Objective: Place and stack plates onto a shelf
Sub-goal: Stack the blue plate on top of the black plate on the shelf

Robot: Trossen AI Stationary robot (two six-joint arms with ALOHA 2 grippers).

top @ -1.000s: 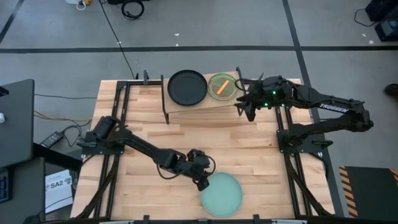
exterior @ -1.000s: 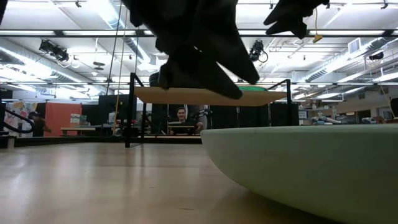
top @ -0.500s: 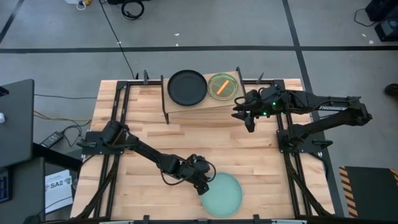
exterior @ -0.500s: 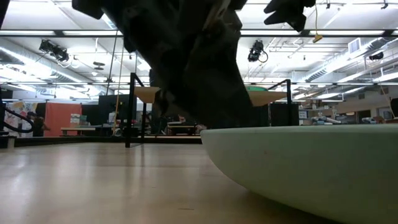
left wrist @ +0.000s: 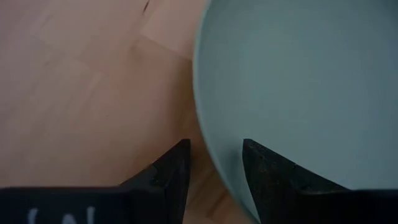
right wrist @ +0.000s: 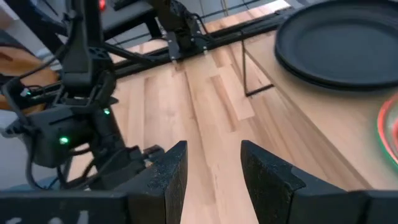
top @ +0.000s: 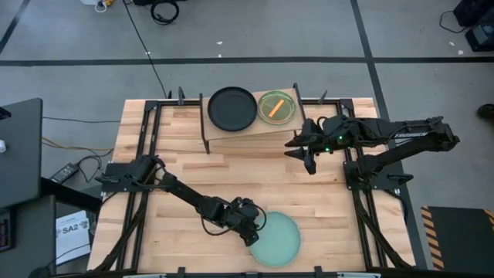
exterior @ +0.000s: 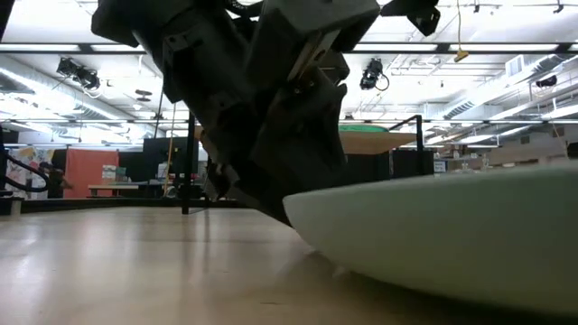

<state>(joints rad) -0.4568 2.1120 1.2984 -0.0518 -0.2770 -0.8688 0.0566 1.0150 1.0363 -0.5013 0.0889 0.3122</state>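
Taking the mint green plate (top: 275, 239) as the landmark: it sits at the near edge of the bench (top: 177, 162), and the left claw (top: 251, 229) is at its left rim. In the left wrist view that claw's 2 dark fingers (left wrist: 171, 171) stand parted, one on the wood beside the plate, the other over the plate's rim, so the rim lies in the gap between them. The low view shows the plate (exterior: 442, 230) tipped, its left edge pressed down under the left claw (exterior: 271, 194) (whether the fingers actually pinch the rim cannot be told).

Far from the mint green plate, at the bench's back edge, stands the shelf (top: 247, 132). On it, a black plate (top: 232, 108) lies to the left and a green translucent plate (top: 276, 106) with something orange in it lies just beside it on the right.

To the right of the mint plate and toward the shelf, the right claw (top: 302, 147) hangs above the bench just off the shelf's right front corner. Its 2 fingers (right wrist: 171, 171) are apart and hold nothing.
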